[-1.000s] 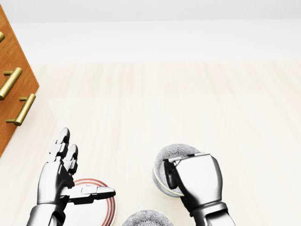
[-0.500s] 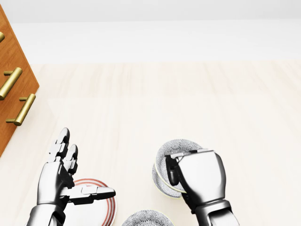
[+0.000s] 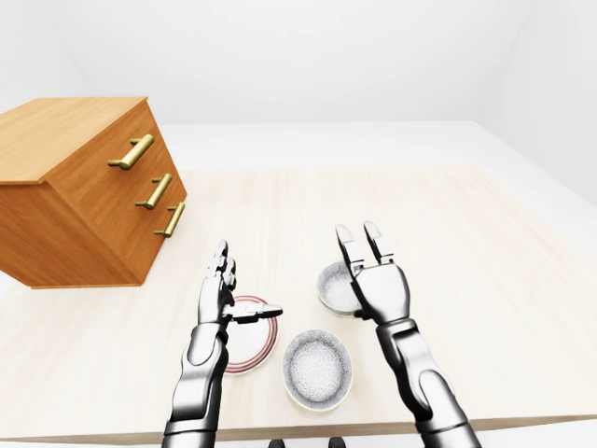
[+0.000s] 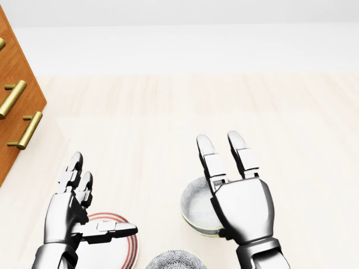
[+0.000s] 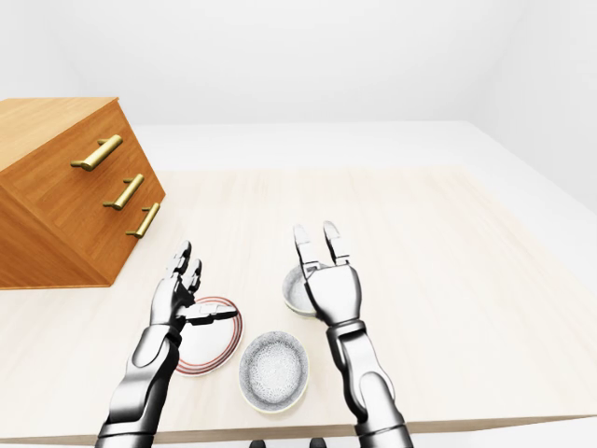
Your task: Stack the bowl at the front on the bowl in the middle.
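A grey speckled bowl (image 3: 317,370) sits nearest the bottom edge in the left-eye view. Above it a pale bowl (image 4: 197,208) rests in another bowl on the light wooden table (image 3: 466,252), its right side hidden behind my right hand. My right hand (image 4: 224,150) stands open over that bowl's right rim, fingers pointing straight up and gripping nothing. A red-ringed plate (image 3: 252,341) lies at the left. My left hand (image 3: 233,294) hovers open above it, thumb stretched to the right.
A wooden chest of drawers (image 3: 84,187) with brass handles (image 3: 154,191) stands at the table's upper left. The table's near edge (image 3: 522,420) runs along the bottom of the left-eye view.
My right hand's fingers have opened off the pale bowl's rim and now point upward. The bowl has settled slightly lower and level. The left hand has not moved.
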You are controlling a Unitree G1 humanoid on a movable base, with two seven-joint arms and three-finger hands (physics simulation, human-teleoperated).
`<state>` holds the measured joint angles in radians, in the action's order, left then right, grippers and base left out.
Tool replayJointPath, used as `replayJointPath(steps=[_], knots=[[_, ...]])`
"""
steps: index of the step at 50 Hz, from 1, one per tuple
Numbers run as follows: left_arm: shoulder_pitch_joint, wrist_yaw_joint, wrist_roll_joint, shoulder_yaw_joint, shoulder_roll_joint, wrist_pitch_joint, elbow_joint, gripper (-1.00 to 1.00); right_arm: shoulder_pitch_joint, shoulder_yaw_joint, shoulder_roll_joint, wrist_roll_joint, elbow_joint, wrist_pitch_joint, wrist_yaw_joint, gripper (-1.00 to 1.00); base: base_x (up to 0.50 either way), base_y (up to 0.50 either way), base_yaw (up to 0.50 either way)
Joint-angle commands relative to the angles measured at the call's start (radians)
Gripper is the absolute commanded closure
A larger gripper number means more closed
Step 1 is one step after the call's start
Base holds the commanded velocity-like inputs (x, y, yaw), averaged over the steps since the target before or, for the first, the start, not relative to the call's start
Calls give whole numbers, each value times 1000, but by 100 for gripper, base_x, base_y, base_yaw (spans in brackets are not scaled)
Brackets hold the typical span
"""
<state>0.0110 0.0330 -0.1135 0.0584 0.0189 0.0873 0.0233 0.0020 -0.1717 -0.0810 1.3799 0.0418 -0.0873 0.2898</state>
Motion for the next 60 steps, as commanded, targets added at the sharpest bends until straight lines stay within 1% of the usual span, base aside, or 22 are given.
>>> replayJointPath(steps=[1, 5, 8, 12, 19, 20, 24, 41, 45, 47, 51, 53, 56, 57, 58, 60], knots=[[-1, -1, -3, 1, 0, 0, -10, -100, 20, 34, -5, -58, 66, 0, -86, -100, 0, 0, 0], [-4, -3, -5, 1, -1, 0, -20, -100, 29, 77, -12, -103, 155, 0, -165, -100, 0, 0, 0], [-3, -3, -4, 0, -2, 0, -9, -100, 25, 142, -18, -155, 280, 0, -249, -100, 0, 0, 0], [-1, -3, -2, 0, -1, 0, 4, -100, 11, 192, -24, -184, 339, 0, -294, -100, 0, 0, 0], [1, -5, -2, 0, -1, 0, 4, -100, 12, 185, -18, -172, 324, 0, -284, -100, 0, 0, 0], [0, -6, -2, 0, -1, 0, 2, -100, 12, 182, -20, -169, 305, 0, -269, -100, 0, 0, 0], [0, -7, 0, -1, -1, 0, -1, -100, 9, 188, -22, -172, 318, 0, -277, -100, 0, 0, 0], [-3, -7, -3, 0, -2, 0, -10, -100, 9, 213, -13, -208, 438, 0, -362, -100, 0, 0, 0], [-18, -16, -21, -2, -4, 0, -132, -100, 0, 225, -12, -230, 472, 0, -391, -100, 0, 0, 0], [-27, -22, -24, -14, -10, 0, -200, -100, -16, 230, -14, -238, 464, 0, -396, -100, 0, 0, 0], [-28, -16, -11, -21, -13, 0, -147, -100, -7, 222, -16, -233, 419, 0, -358, -100, 0, 0, 0], [-31, -18, -11, -23, -13, 0, -158, -100, -5, 220, -14, -233, 437, 0, -372, -100, 0, 0, 0], [-45, -20, -29, -24, -14, 0, -260, -100, -9, 226, -12, -247, 474, 0, -400, -100, 0, 0, 0], [-60, -29, -50, -26, -16, 0, -371, -100, -13, 231, -14, -252, 480, 0, -402, -100, 0, 0, 0], [-67, -32, -61, -24, -17, 0, -415, -100, -13, 233, -14, -252, 484, 0, -404, -100, 0, 0, 0], [-70, -33, -69, -22, -18, 0, -436, -100, -12, 234, -14, -253, 488, 0, -406, -100, 0, 0, 0]])
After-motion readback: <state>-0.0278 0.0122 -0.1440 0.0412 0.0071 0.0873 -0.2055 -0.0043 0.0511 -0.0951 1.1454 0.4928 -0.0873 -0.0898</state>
